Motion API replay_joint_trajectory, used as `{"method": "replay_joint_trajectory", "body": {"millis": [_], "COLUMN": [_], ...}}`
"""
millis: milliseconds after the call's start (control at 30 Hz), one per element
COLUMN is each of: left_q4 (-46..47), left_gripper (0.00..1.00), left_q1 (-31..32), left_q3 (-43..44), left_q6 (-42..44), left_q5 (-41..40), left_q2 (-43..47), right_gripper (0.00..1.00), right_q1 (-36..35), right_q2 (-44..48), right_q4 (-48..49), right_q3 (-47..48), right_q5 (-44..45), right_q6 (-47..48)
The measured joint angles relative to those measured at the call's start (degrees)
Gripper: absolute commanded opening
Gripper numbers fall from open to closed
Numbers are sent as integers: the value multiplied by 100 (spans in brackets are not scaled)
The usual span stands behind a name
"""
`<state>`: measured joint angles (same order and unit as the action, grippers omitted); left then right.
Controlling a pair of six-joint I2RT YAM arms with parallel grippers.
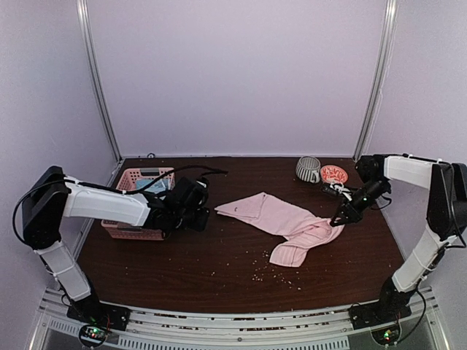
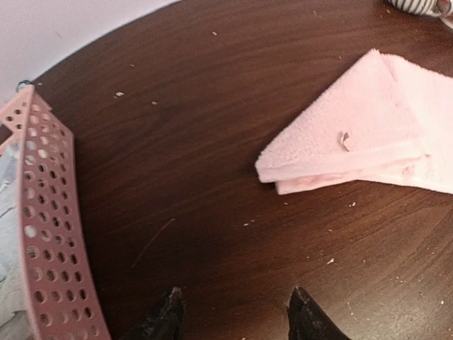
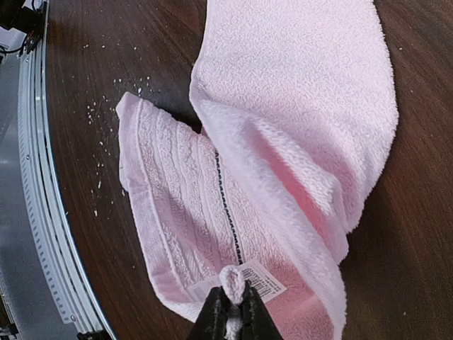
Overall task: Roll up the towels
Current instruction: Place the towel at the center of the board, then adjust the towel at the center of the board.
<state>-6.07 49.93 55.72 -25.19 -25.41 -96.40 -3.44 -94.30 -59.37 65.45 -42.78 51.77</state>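
Observation:
A light pink towel [image 1: 288, 222] lies crumpled and partly folded across the middle right of the dark table [image 1: 182, 270]. My right gripper [image 1: 339, 219] is shut on a pinch of the pink towel's [image 3: 283, 142] edge near its white label [image 3: 258, 280], at the towel's right end. My left gripper [image 1: 201, 211] hovers beside the pink basket, open and holding nothing, its fingertips [image 2: 170, 301] over bare wood short of the pink towel's [image 2: 354, 127] folded left corner. No mint green towel shows in any view.
A pink perforated basket [image 1: 139, 204] with pale blue cloth inside stands at the left. A striped mug [image 1: 308, 169] and a small red patterned bowl [image 1: 334, 173] sit at the back right. Crumbs [image 1: 266, 270] dot the front of the table.

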Motion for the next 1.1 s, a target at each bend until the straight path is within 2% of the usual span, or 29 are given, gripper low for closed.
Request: {"method": "replay_joint_trajectory", "body": {"millis": [167,333,400,433,467,500,533,567,600,700,800,867,967,1100], "left_q4": [9,11,0,4,24,42,63,103,149,195,199,179,162,164], "left_gripper": [37,23,21,22,28,30,35,38,39,38,36,33,19,1], "left_q1": [-227,-562,-697,-778,-855,-929,-992,-1034,-1095,-1178,-1187,-1187,-1187,-1187], "left_q3": [697,1040,1152,1198,1215,1211,1189,1158,1130,1200,1471,1661,1915,1976], "left_q6": [214,334,339,330,319,302,293,280,262,232,179,125,68,20], "left_q5": [791,1563,1915,2083,2275,2415,2583,2695,2859,3204,3569,3744,3930,4068], "left_q2": [-813,-1093,-1165,-1200,-1226,-1237,-1241,-1241,-1248,-1410,-1768,-1978,-2210,-2256], "right_gripper": [15,16,21,27,34,47,77,97,100,100,80,75,76,79], "right_q1": [129,160,179,184,188,190,190,192,192,195,177,149,125,-20], "right_q2": [378,560,649,723,850,1102,1211,1429,1759,2269,1930,1222,437,564], "right_q4": [-444,-684,-804,-817,-785,-592,-505,-225,299,1335,1528,1484,1163,949], "right_q3": [83,120,293,420,601,796,852,846,719,160,-4,114,120,-424], "right_q5": [214,372,426,446,479,540,566,625,758,999,1023,1014,1010,1231], "right_q6": [492,527,442,343,216,7,-129,-378,-728,-1349,-1523,-1464,-1189,-841]}}
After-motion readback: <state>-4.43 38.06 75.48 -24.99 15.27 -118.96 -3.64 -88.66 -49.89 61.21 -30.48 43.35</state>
